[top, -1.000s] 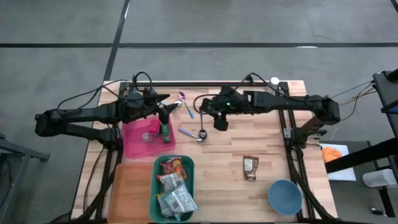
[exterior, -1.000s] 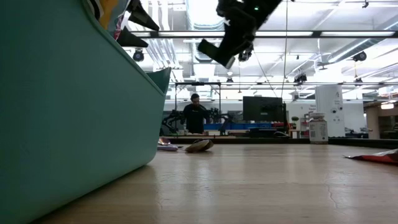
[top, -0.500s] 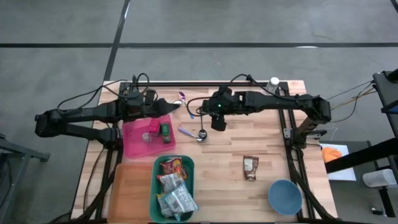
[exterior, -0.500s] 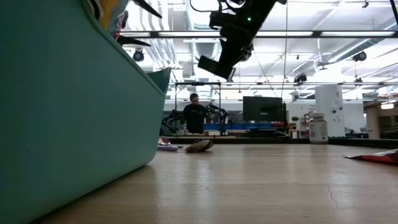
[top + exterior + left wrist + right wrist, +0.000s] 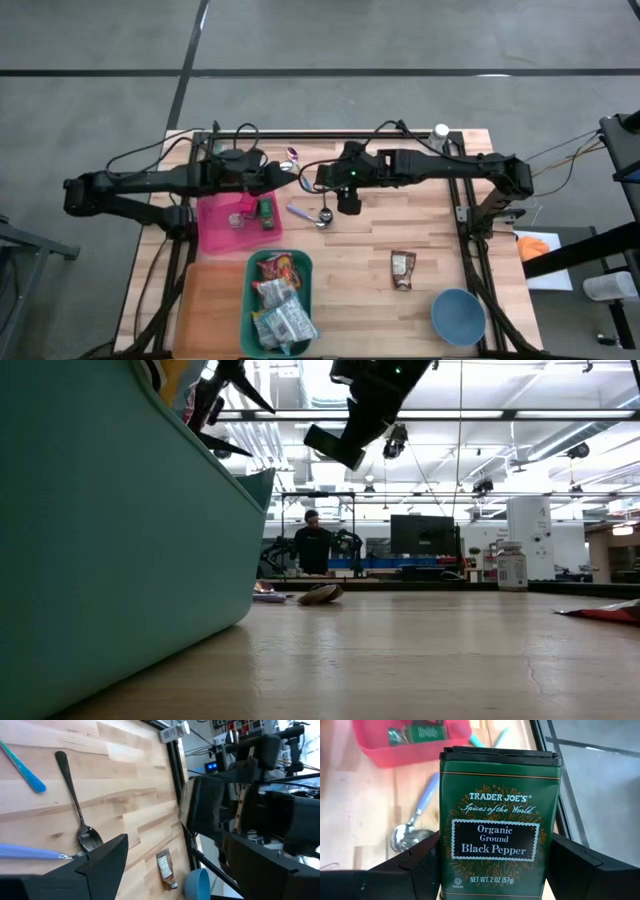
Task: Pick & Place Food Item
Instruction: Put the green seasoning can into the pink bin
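A green Trader Joe's black pepper tin (image 5: 495,825) hangs above the table's middle with my right gripper (image 5: 347,203) shut on it; the low view shows this tin (image 5: 333,448) high over the tabletop. My left gripper (image 5: 282,176) stands open and empty in the air past the far right corner of the pink bin (image 5: 215,235). In that bin lies a second green tin (image 5: 266,211) beside a small clear item. The left wrist view shows the open fingers (image 5: 102,862) over a metal spoon (image 5: 82,827). My right gripper pinches the pepper tin by its two narrow sides (image 5: 445,865), near the bottom end, one finger (image 5: 417,862) on each side. The fingers slant down from the table's right. The tin is lifted clear, its lid end (image 5: 499,754) pointing away from the gripper and tilted down.
Below the tin lie a metal spoon (image 5: 325,215), a purple-handled spoon (image 5: 298,211) and a blue one (image 5: 303,178). Nearer stand a teal bin (image 5: 250,300) of snack packs and an orange tray (image 5: 208,305). A snack bar (image 5: 402,270), blue bowl (image 5: 458,316) and white bottle (image 5: 441,131) sit right.
My left gripper has come away from above the pink bin toward the table's middle and has rolled about its own line, staying open. My right gripper has shifted a little toward the table's left with the pepper tin still held clear of the table.
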Motion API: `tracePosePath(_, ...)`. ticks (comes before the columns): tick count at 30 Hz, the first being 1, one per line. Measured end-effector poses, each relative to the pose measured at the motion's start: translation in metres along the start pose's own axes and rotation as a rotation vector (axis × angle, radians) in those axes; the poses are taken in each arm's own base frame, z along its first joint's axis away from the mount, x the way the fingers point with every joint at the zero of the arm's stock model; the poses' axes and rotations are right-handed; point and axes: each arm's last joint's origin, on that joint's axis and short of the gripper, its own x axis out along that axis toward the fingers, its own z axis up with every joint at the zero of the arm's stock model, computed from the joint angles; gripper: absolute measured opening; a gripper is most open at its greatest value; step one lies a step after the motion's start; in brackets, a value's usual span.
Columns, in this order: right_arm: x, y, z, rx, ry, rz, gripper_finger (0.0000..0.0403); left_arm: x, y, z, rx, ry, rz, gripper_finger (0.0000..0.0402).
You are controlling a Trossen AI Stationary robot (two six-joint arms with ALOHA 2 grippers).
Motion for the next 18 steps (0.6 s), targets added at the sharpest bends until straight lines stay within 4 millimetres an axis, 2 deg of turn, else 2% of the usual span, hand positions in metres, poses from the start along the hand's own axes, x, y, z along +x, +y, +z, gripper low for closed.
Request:
tracePosePath(4,-0.002,0.001,0.003,0.036,-0.026,0.058,0.0278,0.007,-0.008,0.003,0.036,-0.001,-0.001,0.0329)
tracePosePath(10,-0.002,0.0,0.005,0.048,-0.045,0.055,0.0278,0.015,-0.025,0.008,0.103,0.008,-0.019,0.0329)
tracePosePath(18,-0.003,0.002,0.009,0.049,-0.084,0.062,0.0278,0.029,-0.026,0.008,0.107,0.019,0.011,0.0329)
